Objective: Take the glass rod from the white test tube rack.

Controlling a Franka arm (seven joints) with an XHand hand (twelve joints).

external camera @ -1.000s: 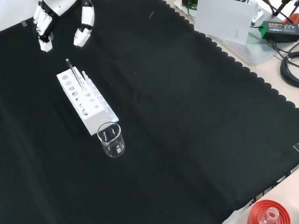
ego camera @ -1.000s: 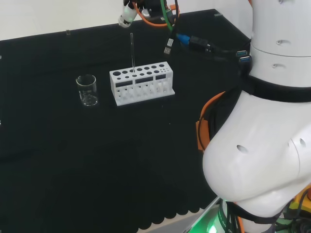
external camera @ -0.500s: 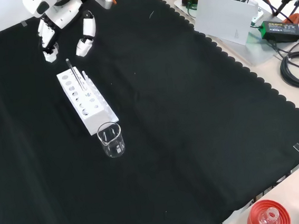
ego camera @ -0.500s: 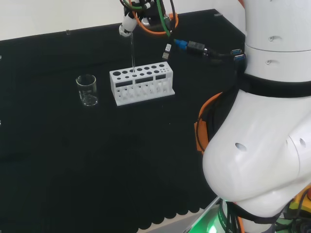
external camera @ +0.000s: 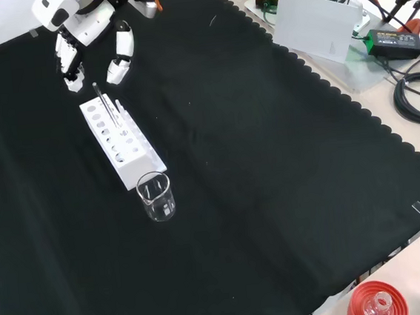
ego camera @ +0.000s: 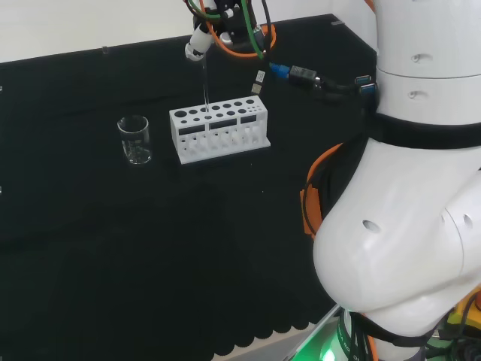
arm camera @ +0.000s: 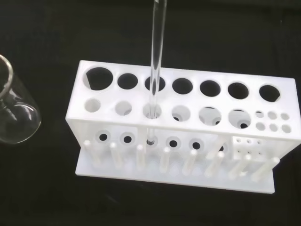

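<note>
Since a second ago I've brought the hand (external camera: 87,37) down from above the far edge; its fingers (external camera: 119,60) now hang spread and straight either side of the glass rod's (ego camera: 204,84) top, holding nothing. That rod stands upright in the white test tube rack (ego camera: 219,128), third hole from the beaker (ego camera: 135,140) end. I'd pinch near the tip, then lift straight up so it clears the holes.

Even, bright overhead light falls on the matte black cloth (external camera: 256,168), which swallows shadows. The white rack (arm camera: 183,127) looks nearly overexposed in the wrist view. The beaker (arm camera: 14,113) shows soft glints, and a green glow tints the head view's lower edge.
</note>
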